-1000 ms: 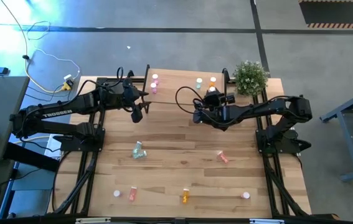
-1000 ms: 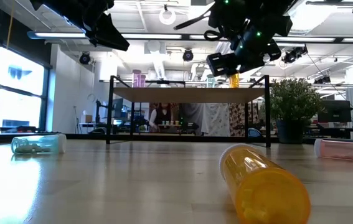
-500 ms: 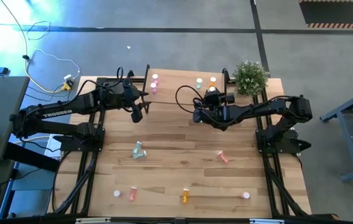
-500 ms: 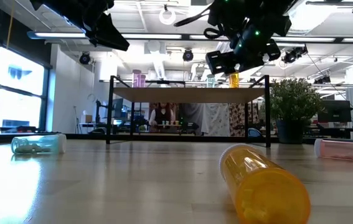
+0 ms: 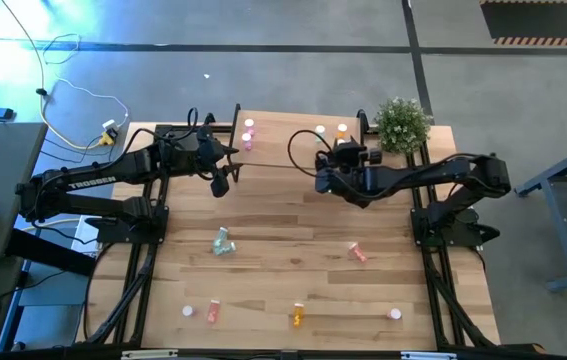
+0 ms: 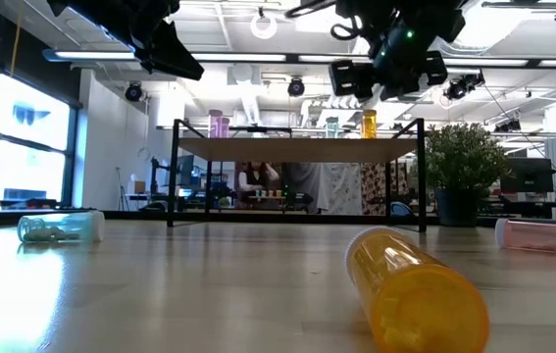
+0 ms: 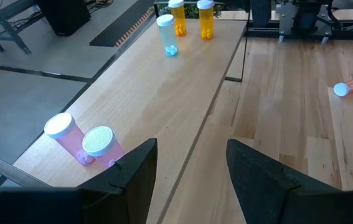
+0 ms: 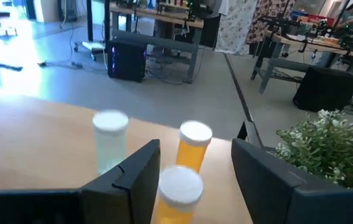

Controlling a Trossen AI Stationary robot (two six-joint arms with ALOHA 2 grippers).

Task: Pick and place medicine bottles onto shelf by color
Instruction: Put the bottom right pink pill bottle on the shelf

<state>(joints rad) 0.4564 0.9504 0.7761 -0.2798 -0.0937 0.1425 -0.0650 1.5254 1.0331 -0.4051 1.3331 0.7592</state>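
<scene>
Two orange bottles (image 8: pixel 193 146) and a pale green one (image 8: pixel 110 140) stand on the shelf (image 5: pixel 293 130) near the plant (image 5: pixel 401 122). Right gripper (image 8: pixel 195 180) hovers above them, fingers apart, empty. Left gripper (image 7: pixel 192 163), partly open, waits beside two pink bottles (image 7: pixel 86 145).

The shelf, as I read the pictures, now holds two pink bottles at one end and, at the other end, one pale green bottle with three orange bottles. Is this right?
Not quite. The shelf holds two pink bottles at one end, and at the other one pale green bottle, but only two orange bottles, not three. The left wrist view shows this, with the right hand open around one orange bottle in the right wrist view.
</scene>
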